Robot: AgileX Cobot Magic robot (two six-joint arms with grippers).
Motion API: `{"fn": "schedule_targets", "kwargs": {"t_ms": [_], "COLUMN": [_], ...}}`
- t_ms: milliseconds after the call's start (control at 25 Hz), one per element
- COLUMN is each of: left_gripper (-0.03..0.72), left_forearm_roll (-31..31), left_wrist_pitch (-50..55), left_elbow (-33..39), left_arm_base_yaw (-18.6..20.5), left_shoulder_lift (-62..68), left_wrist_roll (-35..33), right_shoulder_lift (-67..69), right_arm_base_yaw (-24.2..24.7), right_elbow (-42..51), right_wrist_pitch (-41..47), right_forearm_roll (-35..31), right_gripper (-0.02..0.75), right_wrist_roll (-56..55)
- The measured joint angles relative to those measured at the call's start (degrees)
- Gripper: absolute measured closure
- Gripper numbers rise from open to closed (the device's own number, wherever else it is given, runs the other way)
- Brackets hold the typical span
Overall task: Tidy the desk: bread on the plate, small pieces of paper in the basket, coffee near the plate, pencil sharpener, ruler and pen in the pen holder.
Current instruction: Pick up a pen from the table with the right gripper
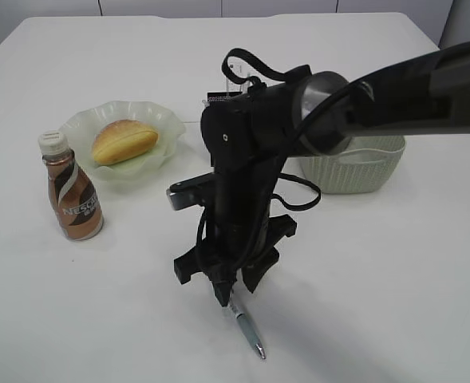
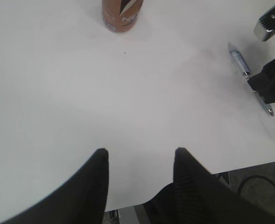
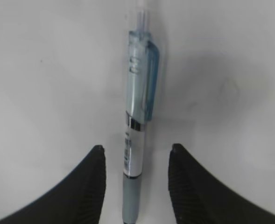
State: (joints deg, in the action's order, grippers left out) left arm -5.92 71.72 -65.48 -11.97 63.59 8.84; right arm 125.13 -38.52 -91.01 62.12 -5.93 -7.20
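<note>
A clear pen (image 3: 136,116) with a pale blue clip and grey grip lies on the white desk (image 1: 394,271). My right gripper (image 3: 136,149) is open and points down over it, one finger on each side, with a gap to the pen on both. The exterior view shows this gripper (image 1: 223,295) at the pen's (image 1: 246,327) upper end. My left gripper (image 2: 141,150) is open and holds nothing, high over the desk's front edge. The bread (image 1: 123,141) lies on the green plate (image 1: 167,120). The coffee (image 1: 71,191) stands upright just left of the plate. Paper pieces, pencil sharpener and ruler are out of view.
The grey-green basket (image 1: 354,171) stands at the right, partly behind my right arm. A dark rim (image 1: 216,99) behind the arm looks like the pen holder, mostly hidden. The left wrist view shows the coffee (image 2: 122,14), the pen (image 2: 242,65) and the desk's near edge (image 2: 249,164).
</note>
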Motion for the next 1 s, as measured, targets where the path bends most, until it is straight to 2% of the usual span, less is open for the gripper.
{"fn": "schedule_targets", "kwargs": {"t_ms": [1000], "left_gripper": [0.355], "left_forearm_roll": [0.23], "left_wrist_pitch": [0.0], "left_elbow": [0.0], "left_arm_base_yaw": [0.0], "left_shoulder_lift": [0.0], "left_wrist_roll": [0.0], "right_shoulder_lift": [2.03], "right_arm_base_yaw": [0.0], "right_elbow": [0.0], "right_wrist_pitch": [-0.82], "right_forearm_roll": [-0.07], "right_gripper": [0.377], "right_wrist_roll": [0.0]}}
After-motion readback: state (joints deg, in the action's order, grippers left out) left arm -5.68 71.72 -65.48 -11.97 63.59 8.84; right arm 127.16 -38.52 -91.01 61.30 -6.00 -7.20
